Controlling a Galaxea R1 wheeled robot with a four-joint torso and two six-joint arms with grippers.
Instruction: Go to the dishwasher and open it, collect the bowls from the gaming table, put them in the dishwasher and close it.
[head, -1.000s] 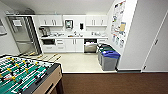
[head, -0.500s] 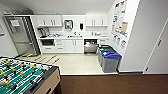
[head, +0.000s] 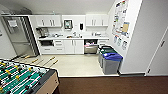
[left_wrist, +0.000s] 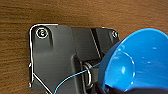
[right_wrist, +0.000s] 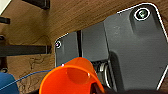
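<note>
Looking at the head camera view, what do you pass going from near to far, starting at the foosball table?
Gaming table → brown wood floor → blue-lidded bin → dishwasher → wall cabinets.

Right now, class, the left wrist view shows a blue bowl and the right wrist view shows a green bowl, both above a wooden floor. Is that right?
One detail is wrong: in the right wrist view the bowl is orange, not green. The blue bowl and the wooden floor are as stated.
</note>
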